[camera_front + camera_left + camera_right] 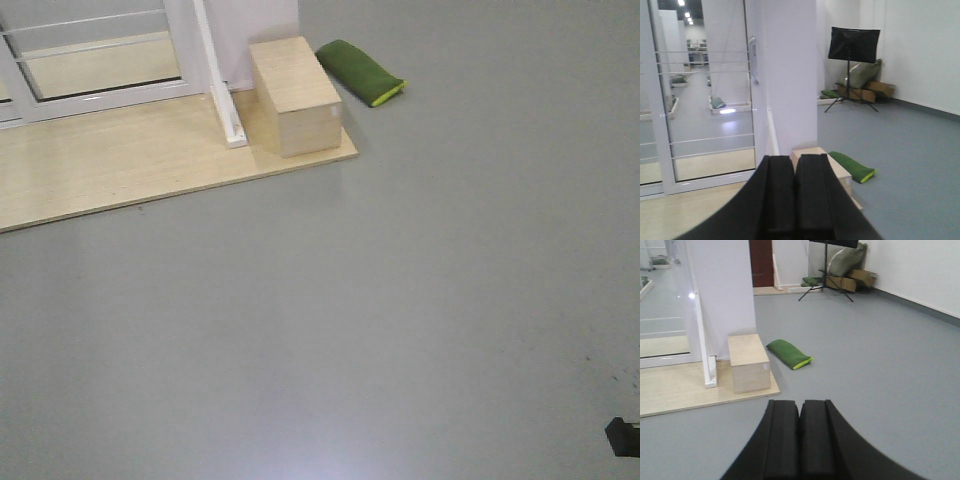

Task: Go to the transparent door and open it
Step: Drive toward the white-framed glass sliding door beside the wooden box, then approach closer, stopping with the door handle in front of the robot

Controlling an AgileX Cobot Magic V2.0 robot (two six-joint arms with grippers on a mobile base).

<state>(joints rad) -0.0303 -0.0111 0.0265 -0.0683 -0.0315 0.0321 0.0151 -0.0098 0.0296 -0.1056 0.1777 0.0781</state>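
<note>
"Upper left of the left wrist view, is that the transparent door [710, 110]?"

"Yes. Its handle [754, 60] is on the right upright, beside the white wall panel [790, 75]."

"Room to move?"

"Grey floor [400, 300] fills most of the front view. The wooden platform [120, 170] edge crosses the upper left, with a box [295, 95] on its right end and a green bag [360, 72] on the floor just beyond."

"Grippers?"

"Left gripper [794, 165] and right gripper [800, 410] both have their fingers pressed together, holding nothing."

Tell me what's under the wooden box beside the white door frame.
The wooden box stands on a pale wooden board, near its corner; the board lies on the grey floor. The board directly beneath the box is covered.
</note>
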